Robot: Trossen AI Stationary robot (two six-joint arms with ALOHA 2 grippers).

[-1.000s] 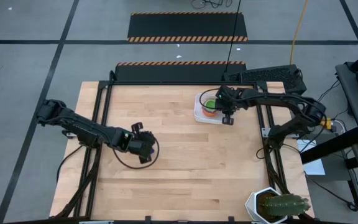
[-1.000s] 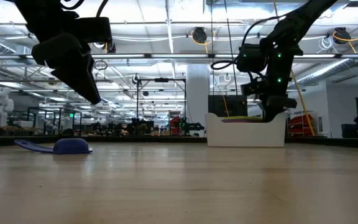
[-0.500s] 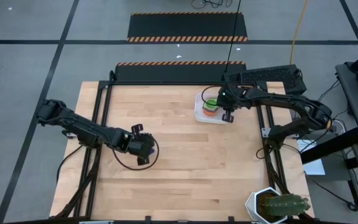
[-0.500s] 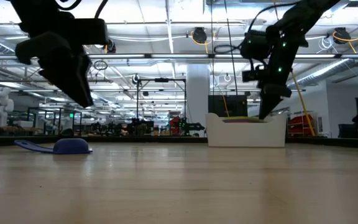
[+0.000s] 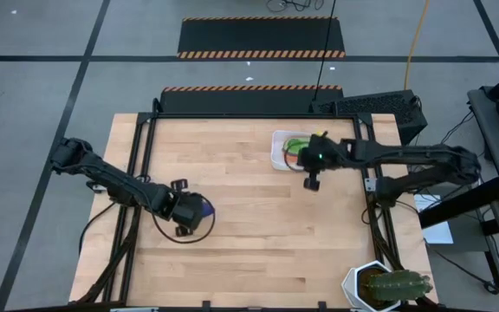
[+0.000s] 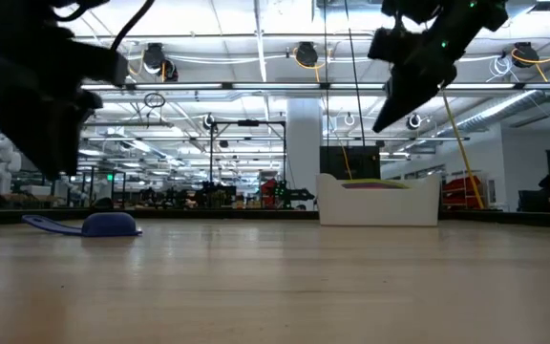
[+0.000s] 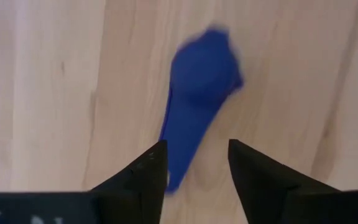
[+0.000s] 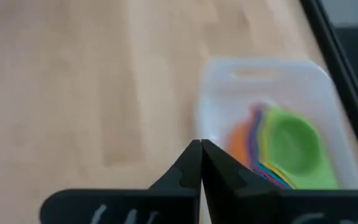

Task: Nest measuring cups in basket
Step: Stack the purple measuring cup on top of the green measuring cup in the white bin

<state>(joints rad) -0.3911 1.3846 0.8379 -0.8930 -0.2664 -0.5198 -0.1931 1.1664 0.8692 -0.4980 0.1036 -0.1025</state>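
A white basket [image 5: 281, 152] stands near the far edge of the desk [image 5: 249, 260], holding a nested stack of measuring cups [image 8: 278, 152] with the green cup [image 8: 291, 146] on top and orange and other coloured rims showing beneath it. One blue cup [image 7: 197, 87] lies apart on the bare wood toward the left side, mouth down with its flat handle along the surface. The right end effector [image 5: 312, 180] hangs above the desk just beside the basket's near edge, its fingers pressed together and empty. The left end effector [image 7: 194, 165] hovers over the blue cup, fingers spread to either side of the handle without touching it. The desk is light wood planking in a black frame; a potted cactus [image 5: 386, 286] sits at its near right corner. Beyond it lies a large hall with grey flooring, striped floor mats [image 5: 262, 37] and overhead lights.
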